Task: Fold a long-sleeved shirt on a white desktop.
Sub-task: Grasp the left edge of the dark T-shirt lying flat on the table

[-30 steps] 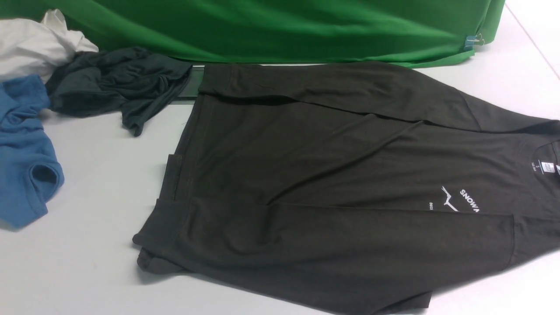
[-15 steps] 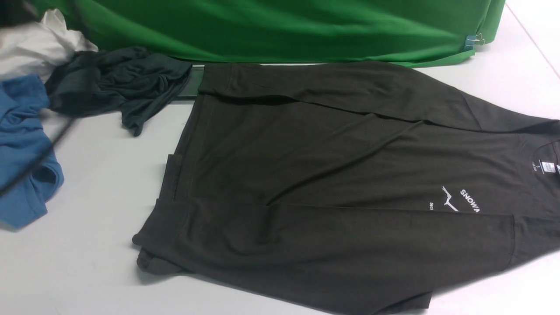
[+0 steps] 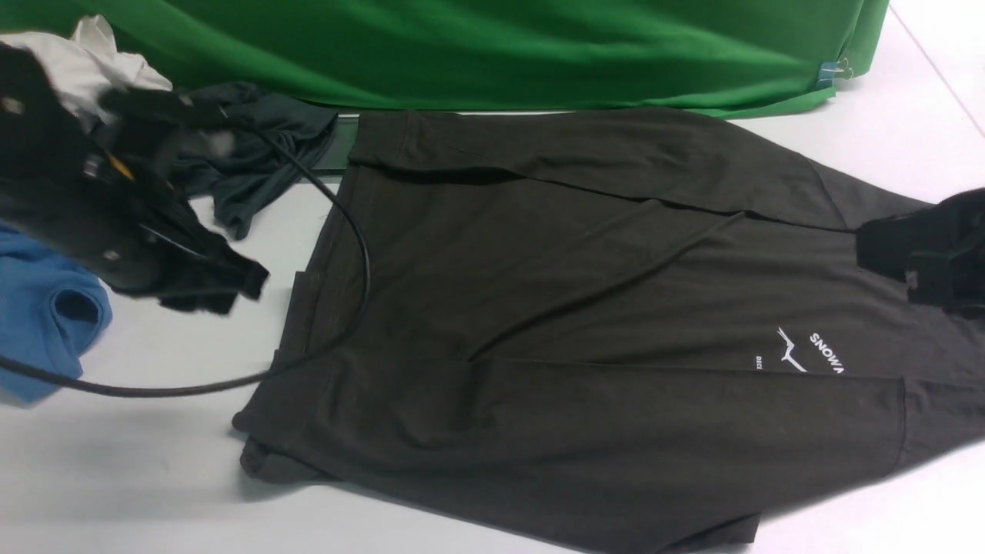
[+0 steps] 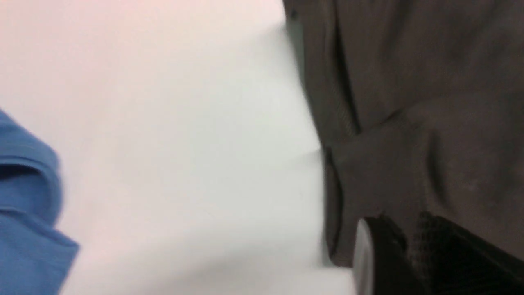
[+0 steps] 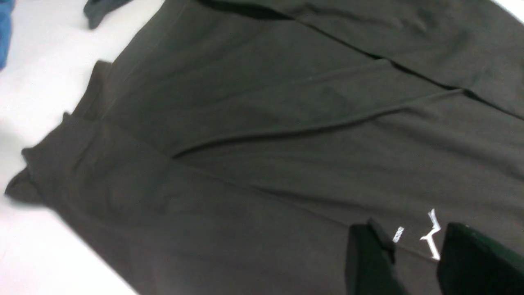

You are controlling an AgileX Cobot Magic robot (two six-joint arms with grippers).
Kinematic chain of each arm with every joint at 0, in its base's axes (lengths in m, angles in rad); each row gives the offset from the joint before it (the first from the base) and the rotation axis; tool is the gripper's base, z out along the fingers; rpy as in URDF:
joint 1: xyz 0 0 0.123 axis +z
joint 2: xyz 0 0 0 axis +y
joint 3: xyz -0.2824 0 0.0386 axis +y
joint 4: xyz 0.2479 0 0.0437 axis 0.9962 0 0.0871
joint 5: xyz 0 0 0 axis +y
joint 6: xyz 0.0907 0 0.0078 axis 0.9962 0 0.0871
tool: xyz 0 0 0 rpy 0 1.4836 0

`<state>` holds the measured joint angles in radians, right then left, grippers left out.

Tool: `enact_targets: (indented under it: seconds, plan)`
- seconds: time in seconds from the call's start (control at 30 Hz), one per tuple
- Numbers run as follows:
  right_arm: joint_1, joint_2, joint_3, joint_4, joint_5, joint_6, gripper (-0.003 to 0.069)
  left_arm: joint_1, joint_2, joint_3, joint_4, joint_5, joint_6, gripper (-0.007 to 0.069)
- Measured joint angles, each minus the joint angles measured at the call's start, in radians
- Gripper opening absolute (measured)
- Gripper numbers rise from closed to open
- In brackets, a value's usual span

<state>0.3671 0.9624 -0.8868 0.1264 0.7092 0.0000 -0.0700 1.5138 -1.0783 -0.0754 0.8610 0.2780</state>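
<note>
The long-sleeved shirt [image 3: 577,308] lies flat on the white desktop [image 3: 154,477], both sleeves folded in over the body, hem to the left. Its "SNOW" lettering [image 3: 826,352] and zigzag logo [image 5: 432,235] show; the neck label is hidden behind my right gripper [image 3: 908,261]. That gripper [image 5: 413,237] hovers open over the chest print with nothing in it. My left gripper [image 3: 223,288], blurred, is just left of the hem. In the left wrist view the gripper [image 4: 409,229] is over the hem corner [image 4: 339,246], its tips slightly apart and holding nothing.
A charcoal-grey garment [image 3: 254,154], a blue garment [image 3: 46,308] and a white cloth [image 3: 85,61] are heaped at the back left. The green backdrop [image 3: 500,46] runs along the back. My left arm's black cable [image 3: 362,261] loops over the shirt's hem.
Both arms have come into view: the left swung in fast from the far left to the hem, the right from the right edge over the collar. The shirt has not moved.
</note>
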Motion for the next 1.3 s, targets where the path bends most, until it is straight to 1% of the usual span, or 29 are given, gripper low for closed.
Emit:
enact_targets:
  seconds: [0.03,0.07,0.1,0.13,0.23,0.3,0.4,0.57,0.77,0.83,0.9,0.93,0.97,1.0,1.03,1.07,1.13,1.3]
  plan:
    - [0.004,0.000,0.000,0.000,0.004,0.000,0.0242,0.000,0.043,0.000,-0.002,0.000,0.005,0.0219]
    - [0.004,0.000,0.000,0.000,0.004,0.000,0.0242,0.000,0.054,0.000,-0.002,0.000,0.007,0.0225]
    - [0.005,0.000,0.000,0.000,0.009,0.000,0.0242,0.000,0.088,0.000,-0.008,-0.002,0.026,0.0280]
    - [0.005,0.000,0.000,0.000,0.009,0.000,0.0242,0.000,0.106,0.000,-0.017,-0.002,0.048,0.0307]
    - [0.005,0.000,0.000,0.000,0.010,0.000,0.0242,0.000,0.165,0.000,-0.059,-0.016,0.167,0.0389]
    - [0.005,0.000,0.000,0.000,0.010,0.000,0.0242,0.000,0.196,0.000,-0.090,-0.050,0.247,0.0430]
    - [0.005,0.000,0.000,0.000,0.011,0.000,0.0242,0.000,0.228,0.000,-0.123,-0.129,0.302,0.0460]
    - [0.005,0.000,0.000,0.000,0.013,-0.007,0.0242,0.000,0.270,-0.001,-0.132,-0.186,0.320,0.0461]
    - [0.005,0.000,0.000,0.002,0.029,-0.007,0.0242,0.000,0.322,-0.002,-0.133,-0.168,0.320,0.0413]
    - [0.005,0.000,0.000,0.003,0.039,-0.008,0.0242,0.000,0.327,-0.002,-0.146,-0.167,0.328,0.0356]
    - [0.005,0.000,0.000,0.003,0.046,-0.008,0.0242,0.000,0.328,-0.002,-0.164,-0.165,0.354,0.0272]
    - [0.005,0.000,0.000,0.003,0.046,-0.008,0.0242,0.000,0.328,-0.002,-0.164,-0.165,0.355,0.0264]
    - [0.005,0.000,0.000,0.003,0.046,-0.008,0.0242,0.000,0.329,-0.002,-0.172,-0.162,0.366,0.0196]
    - [0.005,0.000,0.000,0.003,0.046,-0.008,0.0242,0.000,0.329,-0.002,-0.172,-0.160,0.366,0.0187]
    - [0.005,0.000,0.000,0.003,0.047,-0.008,0.0242,0.000,0.329,-0.002,-0.176,-0.160,0.372,0.0117]
    - [0.005,0.000,0.000,0.003,0.047,-0.008,0.0242,0.000,0.329,-0.003,-0.177,-0.159,0.373,0.0074]
    - [0.005,0.000,0.000,0.003,0.048,-0.008,0.0242,0.000,0.329,-0.003,-0.177,-0.158,0.374,0.0050]
    - [0.005,0.000,0.000,0.003,0.051,-0.009,0.0242,0.000,0.329,-0.025,-0.178,-0.127,0.376,0.0048]
